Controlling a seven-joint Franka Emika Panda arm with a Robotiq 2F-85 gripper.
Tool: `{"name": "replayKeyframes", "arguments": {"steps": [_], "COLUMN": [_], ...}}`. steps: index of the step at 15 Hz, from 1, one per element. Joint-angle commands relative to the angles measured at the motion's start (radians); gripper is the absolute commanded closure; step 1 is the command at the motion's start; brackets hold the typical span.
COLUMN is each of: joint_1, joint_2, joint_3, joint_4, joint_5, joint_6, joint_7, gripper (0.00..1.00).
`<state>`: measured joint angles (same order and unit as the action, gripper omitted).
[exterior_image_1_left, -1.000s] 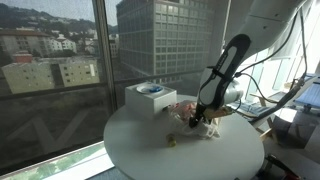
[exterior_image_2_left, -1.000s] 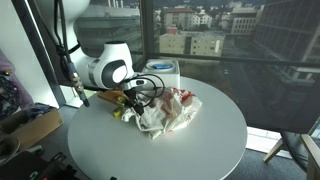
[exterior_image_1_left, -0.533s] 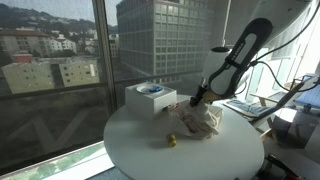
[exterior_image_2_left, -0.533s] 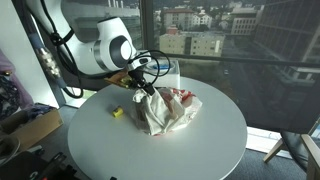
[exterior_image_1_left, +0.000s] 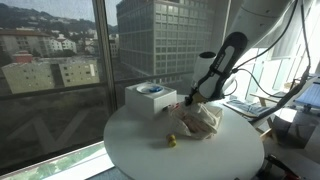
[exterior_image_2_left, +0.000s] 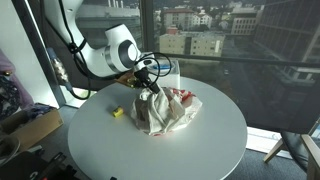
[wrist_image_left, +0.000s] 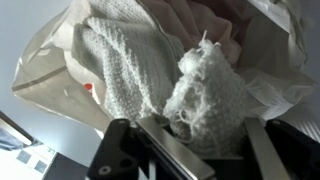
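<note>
A crumpled heap of white knitted cloth (exterior_image_1_left: 200, 120) (exterior_image_2_left: 168, 110) lies in a clear plastic bag with red print on the round white table (exterior_image_1_left: 140, 150) (exterior_image_2_left: 90, 140). My gripper (exterior_image_1_left: 193, 100) (exterior_image_2_left: 148, 88) hangs over the heap's edge, shut on a bunched fold of the cloth and pulling it up into a peak. In the wrist view the frayed bunch of cloth (wrist_image_left: 210, 95) sits between the two fingers (wrist_image_left: 170, 150) of the gripper (wrist_image_left: 205, 140), with the bag (wrist_image_left: 40, 70) spread behind it. A small yellow object (exterior_image_1_left: 171, 141) (exterior_image_2_left: 117, 112) rests on the table beside the heap.
A white box (exterior_image_1_left: 150, 97) (exterior_image_2_left: 163, 70) with a blue-and-white thing on top stands at the table's window side. Large windows run close behind the table. Cables and a cluttered desk (exterior_image_1_left: 290, 100) lie past the arm.
The gripper has risen from the tabletop with the cloth in it, drawing the heap up. The yellow object still lies in the same place on the table.
</note>
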<state>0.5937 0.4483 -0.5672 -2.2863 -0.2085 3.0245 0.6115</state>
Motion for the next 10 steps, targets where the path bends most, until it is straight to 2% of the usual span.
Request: {"name": "replayKeyframes", "arguments": {"steps": [1, 3, 5, 9, 10], "joint_1": [-0.042, -0.047, -0.082, -0.173, -0.194], "joint_2": [0.169, 0.270, 0.346, 0.434, 0.426], "joint_3": [0.033, 0.011, 0.029, 0.117, 0.140], "joint_4": [0.142, 0.215, 0.278, 0.384, 0.389], "joint_5": [0.070, 0.106, 0.144, 0.185, 0.186], "joint_6": [-0.006, -0.020, -0.047, -0.099, -0.112], "joint_7": [0.017, 0.031, 0.023, -0.013, -0.027], "gripper": [0.93, 0.93, 0.93, 0.93, 0.84]}}
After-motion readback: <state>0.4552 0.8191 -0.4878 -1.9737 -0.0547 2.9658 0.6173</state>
